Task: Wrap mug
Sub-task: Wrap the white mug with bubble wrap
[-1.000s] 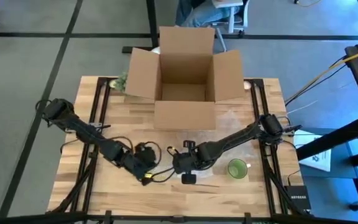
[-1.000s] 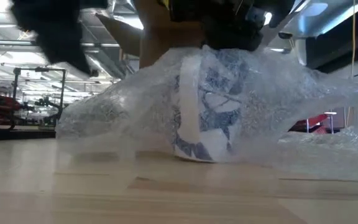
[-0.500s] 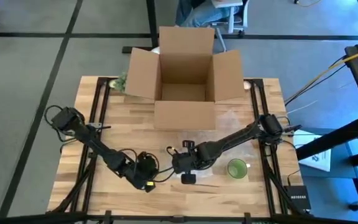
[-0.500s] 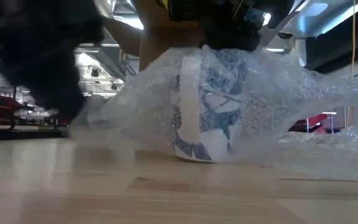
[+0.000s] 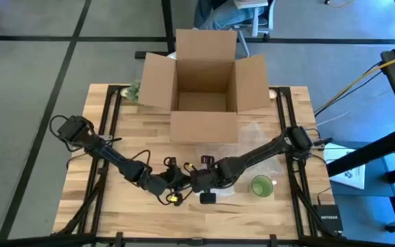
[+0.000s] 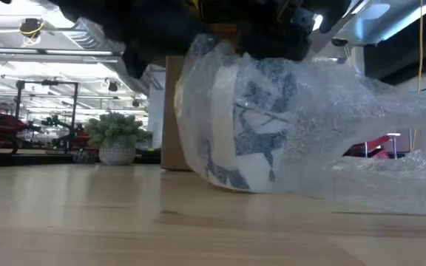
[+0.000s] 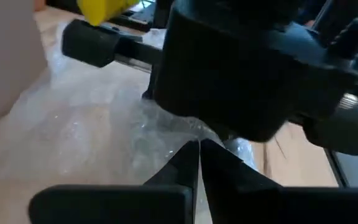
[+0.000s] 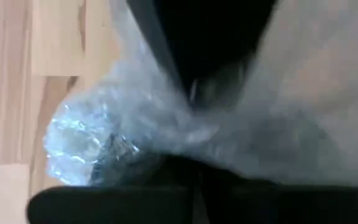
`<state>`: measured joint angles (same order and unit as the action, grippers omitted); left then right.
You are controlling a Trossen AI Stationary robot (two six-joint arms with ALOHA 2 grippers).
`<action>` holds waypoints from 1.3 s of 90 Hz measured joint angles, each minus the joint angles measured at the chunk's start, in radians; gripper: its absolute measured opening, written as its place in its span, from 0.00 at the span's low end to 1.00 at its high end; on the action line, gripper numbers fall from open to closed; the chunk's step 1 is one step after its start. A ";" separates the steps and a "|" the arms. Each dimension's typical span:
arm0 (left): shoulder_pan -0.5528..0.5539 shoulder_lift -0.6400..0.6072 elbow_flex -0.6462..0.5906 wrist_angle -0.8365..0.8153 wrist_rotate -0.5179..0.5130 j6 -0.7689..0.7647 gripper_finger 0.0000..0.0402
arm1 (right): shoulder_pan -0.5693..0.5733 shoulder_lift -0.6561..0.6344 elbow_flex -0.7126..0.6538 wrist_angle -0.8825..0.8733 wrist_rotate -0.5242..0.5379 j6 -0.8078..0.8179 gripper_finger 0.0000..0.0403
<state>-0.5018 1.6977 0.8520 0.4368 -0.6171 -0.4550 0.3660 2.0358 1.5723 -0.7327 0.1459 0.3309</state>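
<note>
My left gripper [image 5: 178, 184] has its two dark fingers [image 7: 188, 163] pressed together, pinching a fold of the clear bubble wrap sheet [image 6: 324, 125] right beside my right gripper [image 5: 199, 180]. The two grippers sit almost touching over the front middle of the light wooden table [image 5: 115, 213]. The right gripper's fingers I cannot tell apart from open or closed; its wrist view is filled by the wrap and a dark shape, so I leave that undecided.

Directly beneath both grippers, in the low view, the white mug with blue pattern [image 6: 254, 129] stands tilted on the table, wrapped inside the bubble wrap, which trails off along the table on the side away from the left gripper.

Just beyond the right gripper, on the side away from my left arm, a green-rimmed round cup [image 5: 261, 186] sits on the table, near but apart from the wrapped mug.

Farther back from both grippers, the open brown cardboard box [image 5: 203, 82] stands at the far edge of the table, flaps spread. A small potted green plant [image 6: 117, 137] sits beside the box's left flap.
</note>
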 joint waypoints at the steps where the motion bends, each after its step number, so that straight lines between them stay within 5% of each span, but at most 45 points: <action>1: 0.004 0.002 0.000 0.001 0.005 0.000 0.00 | 0.000 0.000 0.000 0.002 0.000 0.000 0.00; 45: 0.046 0.087 0.004 0.025 0.065 0.022 0.00 | 0.000 -0.011 -0.002 0.008 -0.008 -0.020 0.00; 88: 0.029 0.089 0.002 0.033 0.049 0.038 0.00 | 0.001 -0.195 0.002 -0.134 -0.021 0.024 0.00; 117: 0.027 0.089 -0.002 0.037 0.053 0.041 0.00 | -0.001 -0.061 0.009 -0.016 0.042 0.029 0.00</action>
<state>-0.4745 1.7867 0.8501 0.4736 -0.5642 -0.4140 0.3654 1.9750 1.5809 -0.7483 0.1881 0.3597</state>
